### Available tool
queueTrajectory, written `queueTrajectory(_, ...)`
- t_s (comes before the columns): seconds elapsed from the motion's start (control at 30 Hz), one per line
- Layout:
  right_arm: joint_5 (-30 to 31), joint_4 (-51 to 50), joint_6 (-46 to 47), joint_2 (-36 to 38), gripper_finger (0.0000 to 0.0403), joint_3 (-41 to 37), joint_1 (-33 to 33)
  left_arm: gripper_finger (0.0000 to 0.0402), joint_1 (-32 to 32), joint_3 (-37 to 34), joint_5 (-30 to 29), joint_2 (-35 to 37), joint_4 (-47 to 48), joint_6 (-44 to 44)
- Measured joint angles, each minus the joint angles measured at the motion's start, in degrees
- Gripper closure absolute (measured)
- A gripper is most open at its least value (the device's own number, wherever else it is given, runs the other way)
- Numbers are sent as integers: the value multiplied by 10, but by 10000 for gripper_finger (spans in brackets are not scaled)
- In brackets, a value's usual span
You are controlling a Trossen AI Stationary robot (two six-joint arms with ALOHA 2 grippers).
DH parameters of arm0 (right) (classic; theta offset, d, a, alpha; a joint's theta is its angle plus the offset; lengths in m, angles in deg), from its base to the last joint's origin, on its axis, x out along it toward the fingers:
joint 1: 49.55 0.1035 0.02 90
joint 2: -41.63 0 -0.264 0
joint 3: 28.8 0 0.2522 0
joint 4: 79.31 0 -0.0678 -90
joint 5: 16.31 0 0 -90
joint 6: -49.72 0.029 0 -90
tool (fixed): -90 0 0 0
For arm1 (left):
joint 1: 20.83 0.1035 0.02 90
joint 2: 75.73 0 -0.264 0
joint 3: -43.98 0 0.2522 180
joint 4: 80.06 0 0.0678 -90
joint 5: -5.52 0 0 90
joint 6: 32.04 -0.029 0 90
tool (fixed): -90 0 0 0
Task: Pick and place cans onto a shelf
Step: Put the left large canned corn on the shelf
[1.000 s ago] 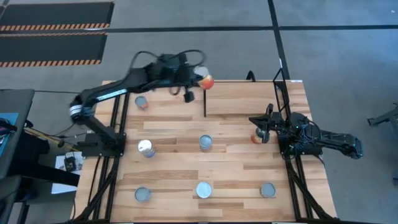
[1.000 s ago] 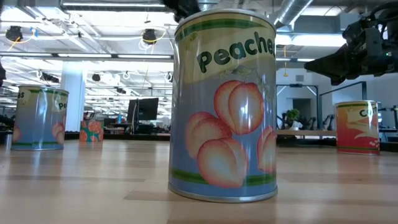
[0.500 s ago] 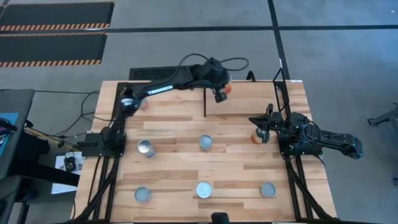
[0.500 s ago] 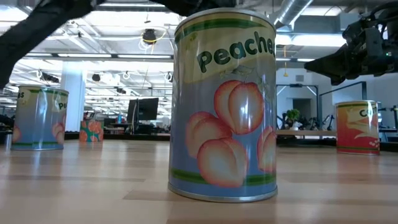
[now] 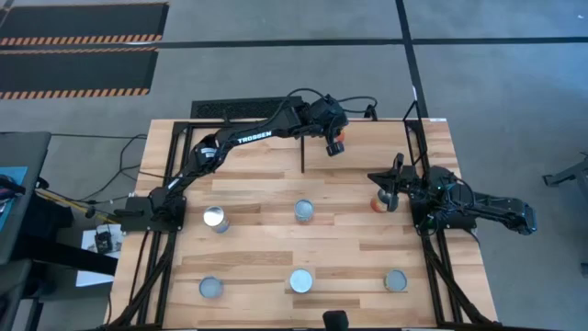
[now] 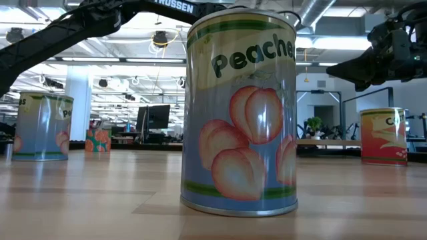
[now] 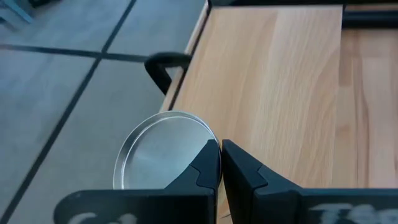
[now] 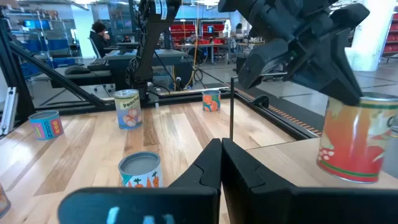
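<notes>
My left gripper (image 5: 334, 134) reaches across the table's far side and is shut on an orange-red can (image 5: 338, 144), whose silver lid (image 7: 155, 152) shows in the left wrist view. The right wrist view shows this can (image 8: 354, 140) under the left gripper (image 8: 298, 43). My right gripper (image 5: 387, 187) is shut and empty, above a second orange-red can (image 5: 378, 204) that stands on its base near the table's right edge; it also shows in the low view (image 6: 383, 137). Several silver-lidded cans stand on the table, among them a peach can (image 6: 240, 113). My left gripper comes at the can from above, fingers slanting down. Its two fingertips (image 7: 208, 163) stand almost together at the lid's rim (image 7: 200, 134) and hide the place of contact. The can hangs upright below the gripper (image 8: 364, 102). I cannot tell whether its base touches the wood.
A thin dark upright rod (image 5: 303, 152) stands left of the held can. Cans stand mid-table (image 5: 304, 211), at mid-left (image 5: 214, 218) and along the near edge (image 5: 210, 288), (image 5: 300, 280), (image 5: 395, 280). Black frame bars (image 5: 239, 108) run along the far edge.
My left gripper has carried the orange-red can along the far side toward the table's right edge and slightly toward the near edge, past the upright rod, with the arm stretching out. The can has stayed under the gripper.
</notes>
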Motion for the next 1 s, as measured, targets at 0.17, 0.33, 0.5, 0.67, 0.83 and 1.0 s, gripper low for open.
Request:
queueTrajectory(0.17,0,0,0,0,372,0,0,401,4,-3,16,-1,-34,-16)
queueTrajectory(0.33,1,0,0,0,372,0,0,401,11,-7,15,-16,-62,-27)
queueTrajectory(0.5,0,0,0,0,372,0,0,401,21,-7,14,-29,-60,-25)
queueTrajectory(0.67,0,0,0,0,372,0,0,402,26,-6,13,-38,-66,-24)
queueTrajectory(0.83,0,0,0,0,372,0,0,401,27,-6,15,-45,-69,-25)
queueTrajectory(1.0,0,0,0,0,372,0,0,390,24,-5,16,-46,-70,-26)
